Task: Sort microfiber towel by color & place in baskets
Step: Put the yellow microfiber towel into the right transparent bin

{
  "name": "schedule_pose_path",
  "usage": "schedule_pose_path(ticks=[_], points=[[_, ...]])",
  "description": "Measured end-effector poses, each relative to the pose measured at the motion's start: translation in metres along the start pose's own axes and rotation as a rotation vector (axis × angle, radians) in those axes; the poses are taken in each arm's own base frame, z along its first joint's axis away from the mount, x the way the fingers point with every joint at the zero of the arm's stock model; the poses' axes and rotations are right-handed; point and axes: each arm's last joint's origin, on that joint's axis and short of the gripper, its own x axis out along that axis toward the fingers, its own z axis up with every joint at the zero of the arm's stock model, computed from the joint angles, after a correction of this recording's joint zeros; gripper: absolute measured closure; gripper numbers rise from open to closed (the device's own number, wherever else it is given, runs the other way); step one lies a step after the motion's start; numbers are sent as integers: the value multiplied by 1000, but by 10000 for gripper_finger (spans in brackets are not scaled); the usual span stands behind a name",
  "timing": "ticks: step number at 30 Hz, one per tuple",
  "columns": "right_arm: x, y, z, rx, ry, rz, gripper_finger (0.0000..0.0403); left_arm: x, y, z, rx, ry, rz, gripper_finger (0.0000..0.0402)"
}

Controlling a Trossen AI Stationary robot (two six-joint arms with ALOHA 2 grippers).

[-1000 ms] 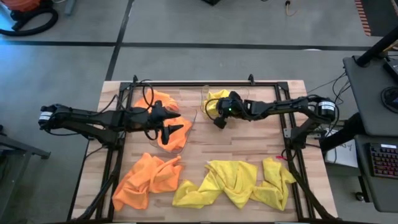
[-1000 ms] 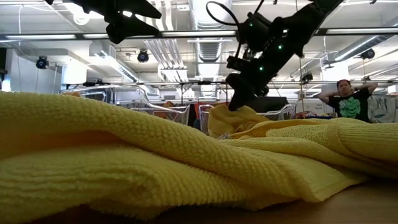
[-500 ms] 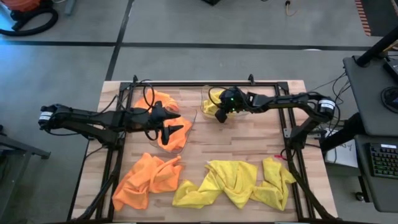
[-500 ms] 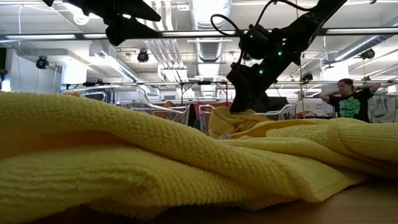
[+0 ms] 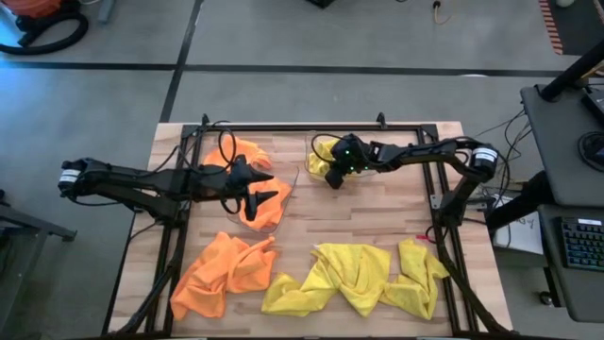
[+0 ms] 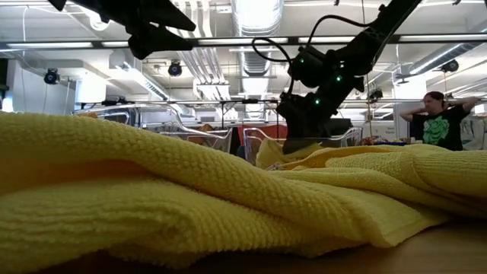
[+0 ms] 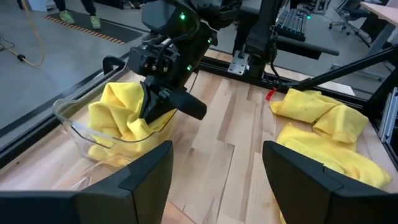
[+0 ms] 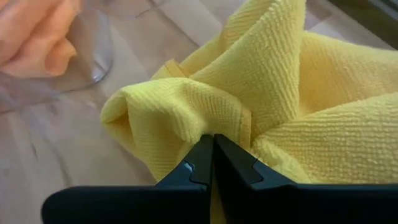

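Note:
A yellow microfiber towel (image 5: 324, 159) lies bunched in the right clear basket (image 7: 69, 122). My right gripper (image 5: 334, 179) is shut, its tips against that towel's near side. An orange towel (image 5: 247, 153) fills the left clear basket (image 8: 93, 53). My left gripper (image 5: 278, 185) hangs open above the orange basket's near end and holds nothing. On the table's near half lie another orange towel (image 5: 225, 271) and crumpled yellow towels (image 5: 357, 276). My right gripper presses its shut fingertips (image 8: 205, 158) into a fold of the yellow towel (image 8: 186, 115), slanting down from the table's right. No cloth shows between the fingers. The towel rests bunched in the basket, its folds standing up around the tips.
A black metal frame (image 5: 179, 227) runs around the wooden table. Bare wood (image 5: 377, 212) lies between the baskets and the loose towels. A person (image 6: 437, 122) stands in the room beyond the table.
My right gripper, still shut, has swung toward the table's far edge, sunk and rolled at the wrist, going from above the basket down against the yellow towel. The towel's heap stands lower in the basket than before.

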Motion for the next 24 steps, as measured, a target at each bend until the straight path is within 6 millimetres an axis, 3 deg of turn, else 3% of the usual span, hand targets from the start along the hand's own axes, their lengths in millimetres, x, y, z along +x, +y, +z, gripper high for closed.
schedule_pose_path(ticks=[11,24], points=[[5,-2,-4,-5,22,-14,390,0,0,-1,-3,2,1,170],[-17,1,11,-9,-74,1,390,0,0,-1,-11,3,1,170]])
